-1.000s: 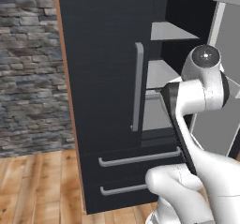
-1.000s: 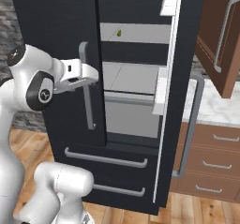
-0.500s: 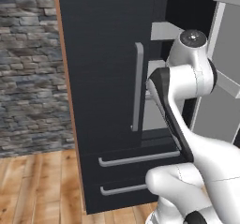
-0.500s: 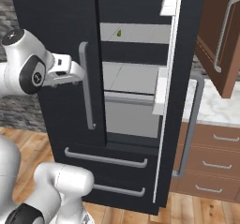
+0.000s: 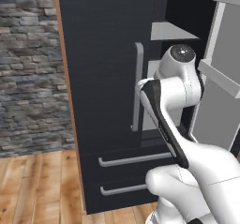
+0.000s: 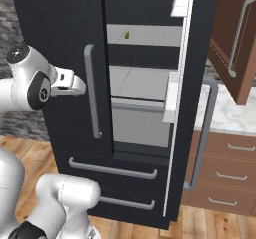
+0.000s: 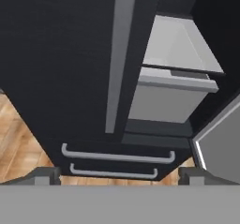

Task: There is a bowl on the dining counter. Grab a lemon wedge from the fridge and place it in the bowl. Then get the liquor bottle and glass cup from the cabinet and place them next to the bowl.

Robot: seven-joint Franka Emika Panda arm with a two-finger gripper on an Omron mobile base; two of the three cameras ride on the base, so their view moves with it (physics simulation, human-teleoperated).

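The task is at its very start — the fridge [image 6: 60,58] stands with its right door [image 6: 192,103] swung open and its left door shut, so the way to the shelves is clear, but nothing has been taken out yet. The lemon wedge [image 6: 127,35] lies as a tiny yellow-green speck on an upper shelf inside, toward the back, well above the grey drawer bin [image 7: 164,96] that shows in the hand view. The gripper [image 6: 80,86] hovers in front of the closed left door, just beside its long grey handle [image 6: 92,90] and noticeably lower than the shelf with the wedge; its fingers [image 7: 44,175] are spread as wide as they go and hold nothing. Judging from this, the arm has to lift, move across into the open half of the fridge and reach back to the wedge before any grasp can be made. Everything after that is also left: carrying the wedge to the bowl on the dining counter, then fetching the liquor bottle and the glass cup from the cabinet and setting both next to the bowl. A brown wooden cabinet door [image 6: 235,38] hangs open at the right, above a marble-topped counter [image 6: 227,115] — what it holds cannot be told from here.
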